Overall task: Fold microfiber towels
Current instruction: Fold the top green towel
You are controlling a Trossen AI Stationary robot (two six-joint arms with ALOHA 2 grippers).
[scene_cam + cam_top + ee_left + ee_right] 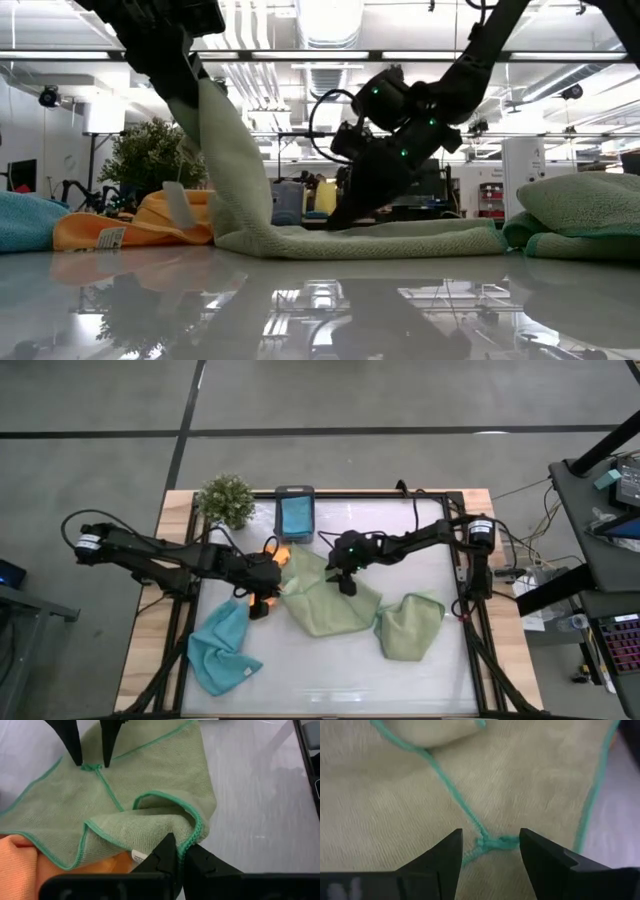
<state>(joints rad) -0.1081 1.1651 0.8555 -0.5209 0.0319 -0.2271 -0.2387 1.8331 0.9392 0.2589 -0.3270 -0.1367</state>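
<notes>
A glossy white tabletop (330,680) with a pale wooden edge stands on a grey concrete floor (100,400) crossed by dark seams. Overhead, long strip lights (330,55) and exposed ducts run across the ceiling. A dark desk (600,575) stands beside it.

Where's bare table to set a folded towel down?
Free: the table's front strip, between the blue towel and the crumpled green towel; also the back right, behind the right gripper. Crowded: the middle-left, where both grippers, the spread green towel and the orange towel meet.
</notes>
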